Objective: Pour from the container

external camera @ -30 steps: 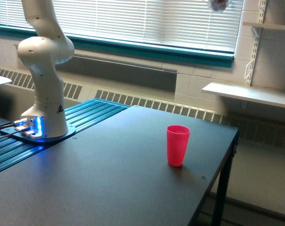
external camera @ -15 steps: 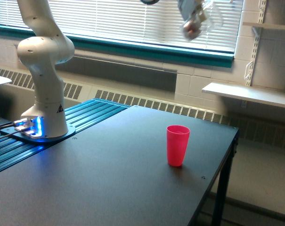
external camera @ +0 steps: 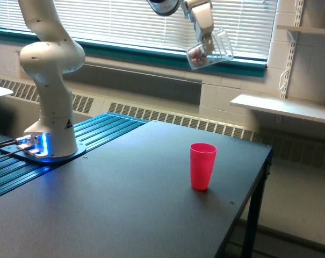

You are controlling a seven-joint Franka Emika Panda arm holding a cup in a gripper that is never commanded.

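While the white robot arm's gripper [external camera: 207, 43] hangs high above the dark table [external camera: 124, 199], the small clear plastic cup [external camera: 209, 49] is gripped in it, tilted, well above the opaque pink cup [external camera: 202, 165].

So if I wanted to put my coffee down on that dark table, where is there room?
Almost anywhere: the table is bare between the robot base and the pink cup, and all along its near side. Avoid the cup's spot, since the gripper holds a tilted clear cup high above it.

Cup [external camera: 203, 165] on worktop [external camera: 124, 204], toward exterior view's right; container [external camera: 209, 49] in hand [external camera: 206, 38] high above it; arm base [external camera: 47, 145] far left.
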